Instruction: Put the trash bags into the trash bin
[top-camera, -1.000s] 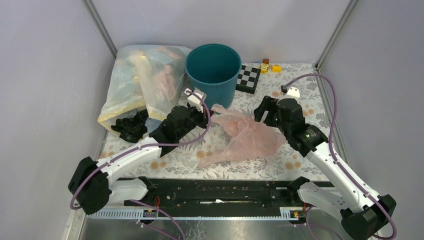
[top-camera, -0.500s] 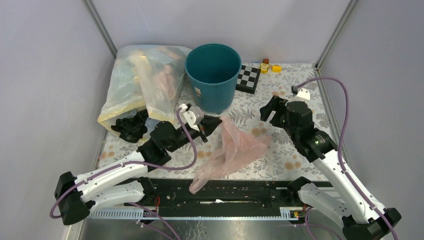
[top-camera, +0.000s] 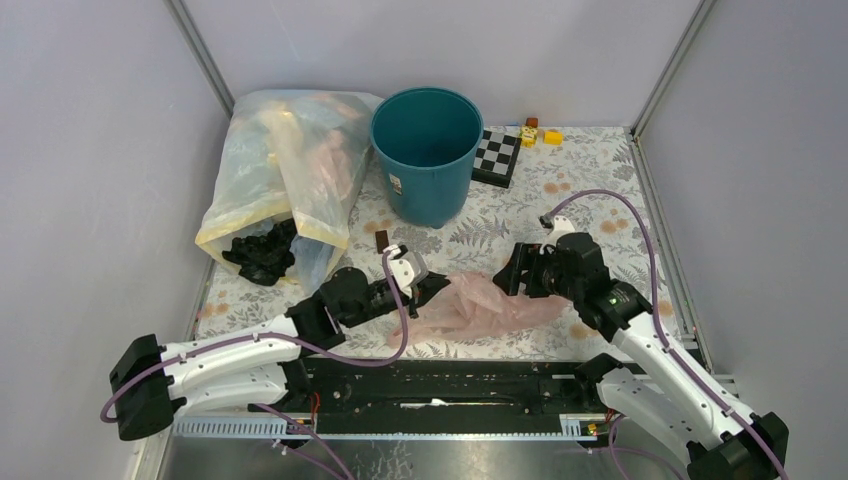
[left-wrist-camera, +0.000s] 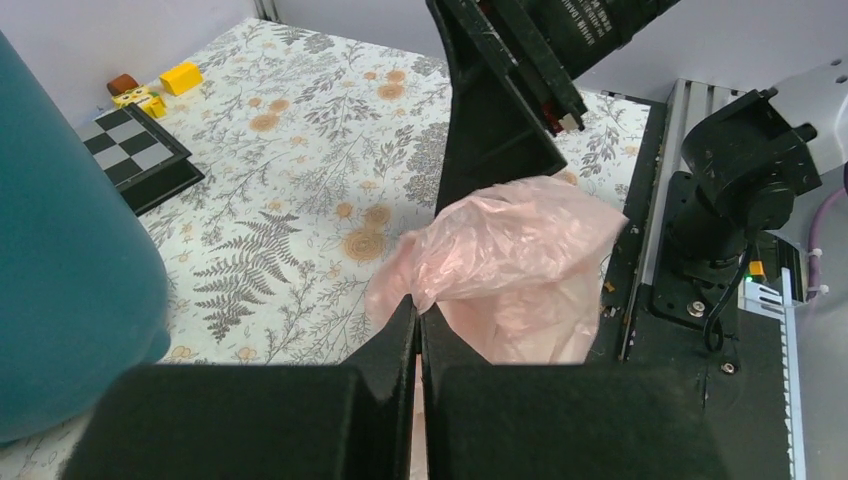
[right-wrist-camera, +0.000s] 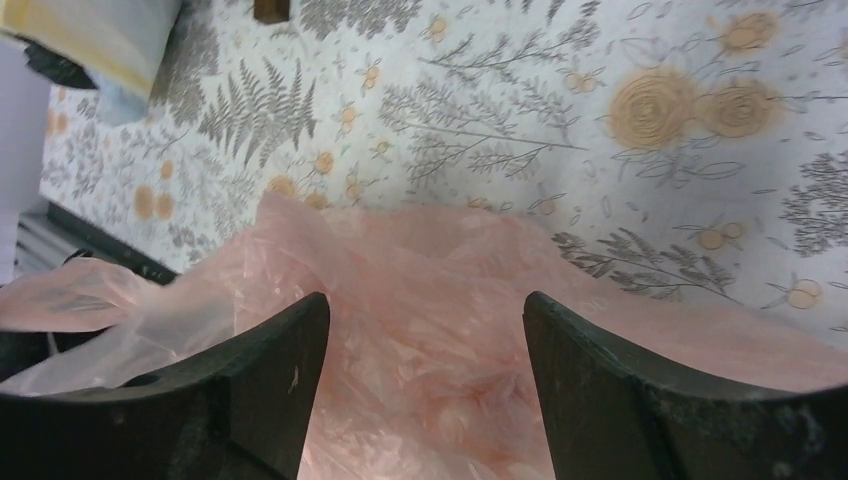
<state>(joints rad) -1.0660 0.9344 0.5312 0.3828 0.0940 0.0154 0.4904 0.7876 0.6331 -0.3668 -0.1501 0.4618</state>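
The clear sack (top-camera: 285, 175) leans just left of the trash bin (top-camera: 426, 150), stuffed with pale pink and yellow film. Crumpled black film (top-camera: 262, 255) spills from its mouth, on the side nearer my bases. The trash bin stands upright, and I see nothing inside it from above.

The pink trash bag (top-camera: 485, 305) hangs from my left gripper above the table, on the near side of the bin and a little to its right. Its long axis runs across, from one of my arms to the other.

My left gripper (left-wrist-camera: 418, 312) is pinched closed on the bag's left end. My right gripper (right-wrist-camera: 425, 320) hangs over the other end with its jaws spread wide and film beneath them, gripping nothing.

The bin lies beyond the bag and leftward, so I judge my left arm better placed to carry it there.
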